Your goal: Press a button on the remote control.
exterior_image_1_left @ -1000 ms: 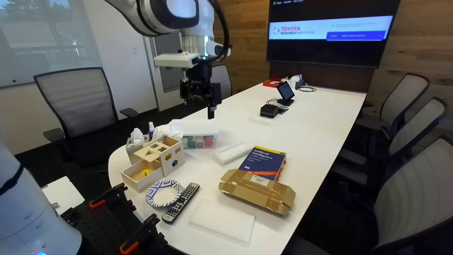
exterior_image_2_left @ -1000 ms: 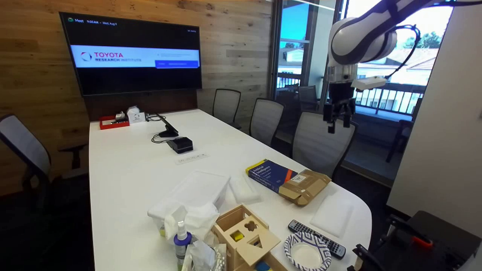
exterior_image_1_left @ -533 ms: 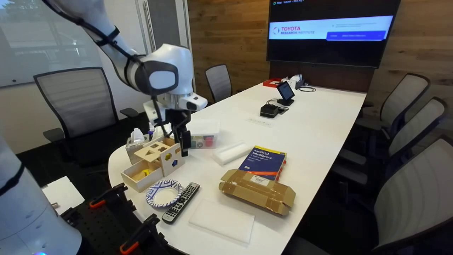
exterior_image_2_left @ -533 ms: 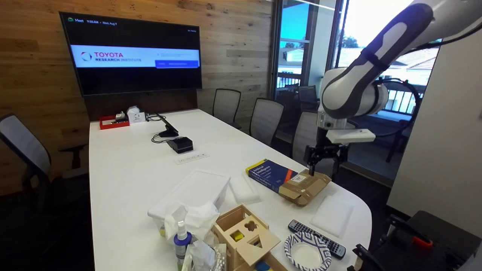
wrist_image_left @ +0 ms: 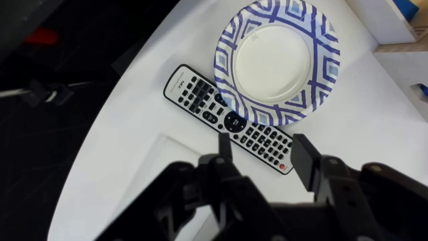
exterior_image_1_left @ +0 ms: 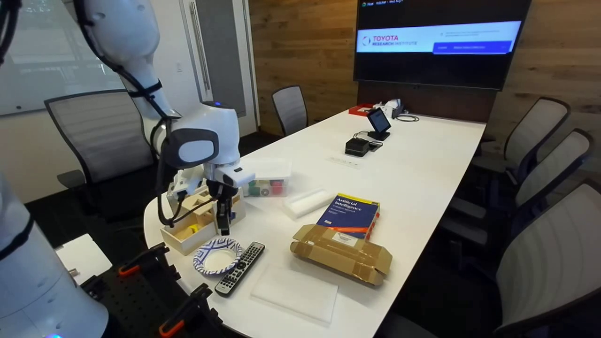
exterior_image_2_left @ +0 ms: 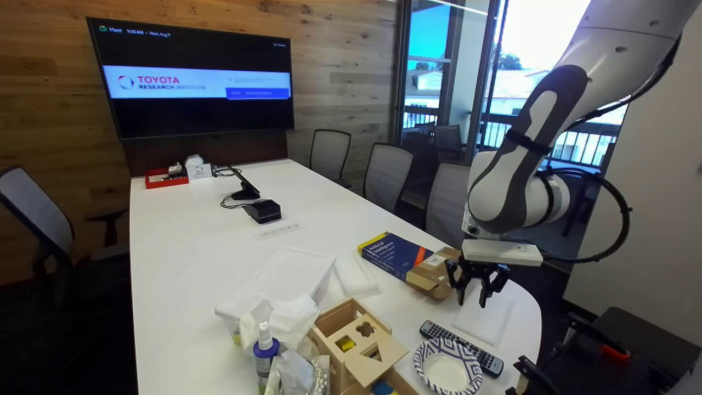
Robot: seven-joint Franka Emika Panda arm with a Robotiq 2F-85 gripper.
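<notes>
1. A black pincer (exterior_image_2_left: pixel 472 303) points downward above a white surface (wrist_image_left: pixel 100 174), its two fingers spread apart with a clear gap between them.
2. Below it, a remote control (wrist_image_left: pixel 231 121) lies flat on the surface, buttons facing up, "NEC" lettered at one end and a red button at the other.
3. Seen from the wrist, the remote control runs diagonally past the fingertips: the lettered end reaches toward the surface's curved edge, while the red-button end shows in the gap, just beside the finger at the picture's right.
4. Both exterior views show the pincer raised over the surface, its fingertips clear of the remote control.
5. A blue-and-white patterned plate (wrist_image_left: pixel 272 63) covers part of the remote control's long side as viewed from the wrist; whether the rim rests on it cannot be told.
6. In an exterior view, a fingertip shows against a flat white sheet (exterior_image_2_left: pixel 485 323), which lies near the remote control on the side away from the plate.
7. Near the plate stands a wooden box (exterior_image_2_left: pixel 354 363) with shaped holes in its top; farther along, a tan cardboard package (exterior_image_1_left: pixel 341 253) overlaps the lower end of a blue book (exterior_image_1_left: pixel 348 215) titled "Artificial Intelligence."
8. Beyond the surface's far end, a wall screen (exterior_image_1_left: pixel 439 44) reads "Toyota Research Institute."
</notes>
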